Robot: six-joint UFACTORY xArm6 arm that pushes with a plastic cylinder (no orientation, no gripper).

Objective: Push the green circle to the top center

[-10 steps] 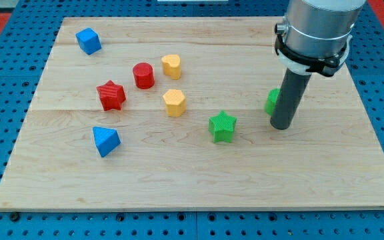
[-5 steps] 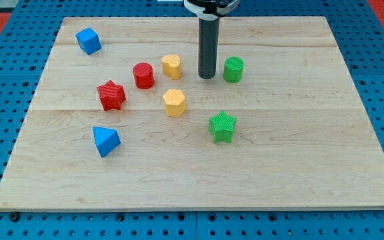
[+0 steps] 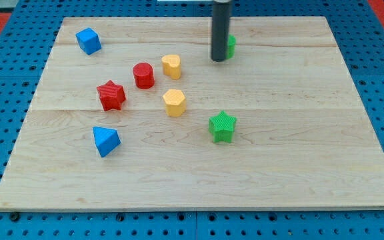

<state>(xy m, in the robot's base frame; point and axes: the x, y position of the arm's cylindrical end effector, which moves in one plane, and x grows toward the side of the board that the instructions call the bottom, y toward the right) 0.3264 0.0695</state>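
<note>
Standing upright near the board's top centre, the rod sets my tip on the wooden board; a bare rod, it holds nothing. The green circle sits just behind it at about 1 o'clock, mostly hidden, touching or nearly so. The yellow heart lies at 9 o'clock, the green star at 6 o'clock, well apart.

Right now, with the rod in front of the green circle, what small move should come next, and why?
Probably a short nudge toward the view's top and slightly left. My tip sits right against the green circle, hiding most of it; only a green sliver shows at the rod's right. The circle lies near the board's top edge, a little right of centre.
</note>
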